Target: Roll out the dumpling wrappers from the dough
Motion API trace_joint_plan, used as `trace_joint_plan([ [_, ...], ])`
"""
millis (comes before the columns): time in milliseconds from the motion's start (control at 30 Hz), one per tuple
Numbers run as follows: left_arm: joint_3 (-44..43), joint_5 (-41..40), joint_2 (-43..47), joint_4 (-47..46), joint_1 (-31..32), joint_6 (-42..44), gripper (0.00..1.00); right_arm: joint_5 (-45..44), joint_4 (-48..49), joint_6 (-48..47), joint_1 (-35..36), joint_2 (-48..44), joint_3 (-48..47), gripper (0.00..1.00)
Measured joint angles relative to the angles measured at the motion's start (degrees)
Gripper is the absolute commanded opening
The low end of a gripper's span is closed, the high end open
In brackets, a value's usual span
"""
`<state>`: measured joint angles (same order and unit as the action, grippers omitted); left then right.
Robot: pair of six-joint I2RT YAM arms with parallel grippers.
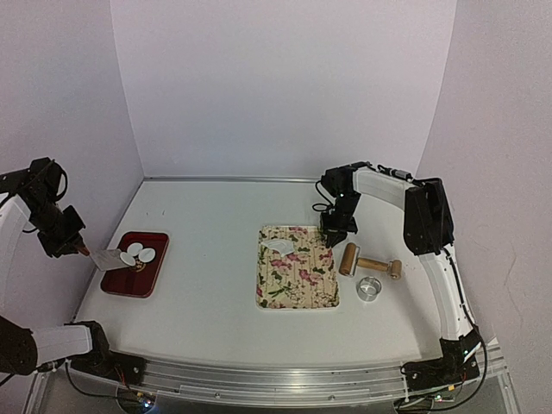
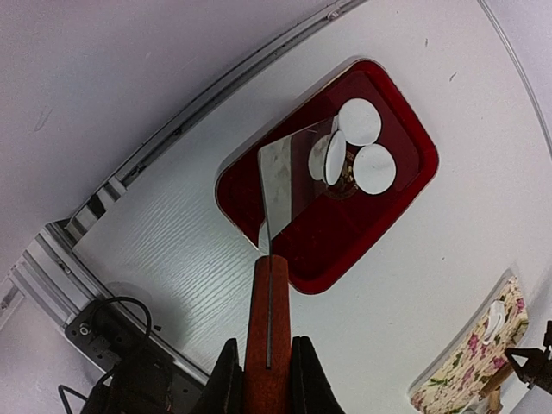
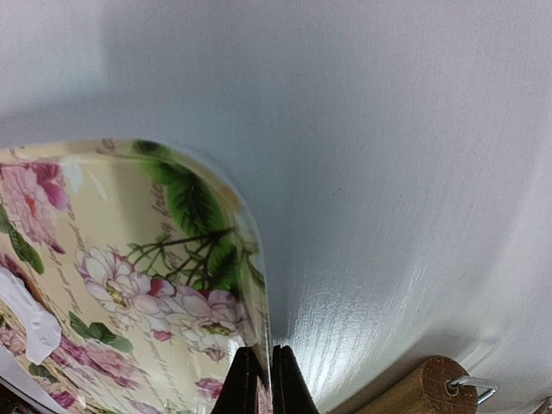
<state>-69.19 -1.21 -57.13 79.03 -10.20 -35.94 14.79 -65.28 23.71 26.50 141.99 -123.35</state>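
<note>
Aluminium rail (image 1: pixel 285 373) with both arm bases sits closest in the overhead view, white counter (image 1: pixel 216 259) beyond it. Left hand (image 1: pixel 79 247) at far left is clamped on a flat-bladed metal spatula (image 1: pixel 110 258) with a red-brown wooden handle; the blade reaches over a glossy dark-red rectangular tray (image 1: pixel 129 289). Thin round white dumpling wrappers (image 1: pixel 147 254) lie in the far end of that red tray, just beside the blade tip. Right hand (image 1: pixel 335 235) is down at the far right corner of a cream rectangular tray with pink floral print (image 1: pixel 297 293). White dough (image 1: pixel 280 248) scrap lies in the floral tray's far-left part. Wooden roller (image 1: pixel 371 263) with a handle lies on the counter just right of the floral tray, and a small round metal ring cutter (image 1: pixel 369 288) sits near it, apart. Left wrist view: fingers (image 2: pixel 228 384) closed tight on the spatula handle, blade tilted over the red tray (image 2: pixel 345 233). Two wrappers lie flat just beside each other on the tray floor, and a third stands tilted against the blade's far edge. Whether another one sits behind the blade, cannot tell. Right wrist view: right hand (image 3: pixel 259 379) has fingertips almost together, pinching the floral tray (image 3: pixel 155 241) rim that runs into the gap. Dough (image 3: pixel 34 323) at lower left, roller (image 3: pixel 423 388) end at lower right on the counter.
</note>
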Motion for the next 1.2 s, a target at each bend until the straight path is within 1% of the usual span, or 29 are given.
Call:
trace_joint_plan([
  [367, -2.53, -0.98, -2.96, 0.02, 0.00, 1.97, 0.00, 0.15, 0.00, 0.32, -0.09, 0.00, 0.01, 0.00],
  [667, -8.26, -6.52, -2.94, -0.01, 0.00, 3.53, 0.00, 0.17, 0.02, 0.34, -0.10, 0.00, 0.01, 0.00],
  [833, -10.05, -8.66, -2.96, 0.12, 0.00, 4.54, 0.00, 0.27, 0.00, 0.33, -0.13, 0.00, -0.02, 0.00],
  [967, -13.05, -10.10, -3.16, 0.36, 0.00, 4.76, 0.00, 0.48, 0.00, 0.32, -0.22, 0.00, -0.04, 0.00],
  [1000, -13.86, -10.18, -3.38, 0.41, 0.00, 4.95, 0.00, 0.54, -0.02, 0.30, -0.23, 0.00, -0.04, 0.01],
  [1067, -15.20, -10.05, -4.09, 0.45, 0.00, 5.54, 0.00, 0.69, -0.02, 0.28, -0.30, 0.00, -0.04, 0.06],
  [1133, -15.98, -9.20, -5.07, 0.42, 0.00, 6.03, 0.00, 0.84, 0.01, 0.20, -0.38, 0.00, -0.04, 0.14],
  [1200, -16.45, -7.04, -6.13, 0.43, 0.00, 6.46, 0.00, 0.45, 0.20, 0.34, -0.39, 0.03, -0.04, 0.25],
])
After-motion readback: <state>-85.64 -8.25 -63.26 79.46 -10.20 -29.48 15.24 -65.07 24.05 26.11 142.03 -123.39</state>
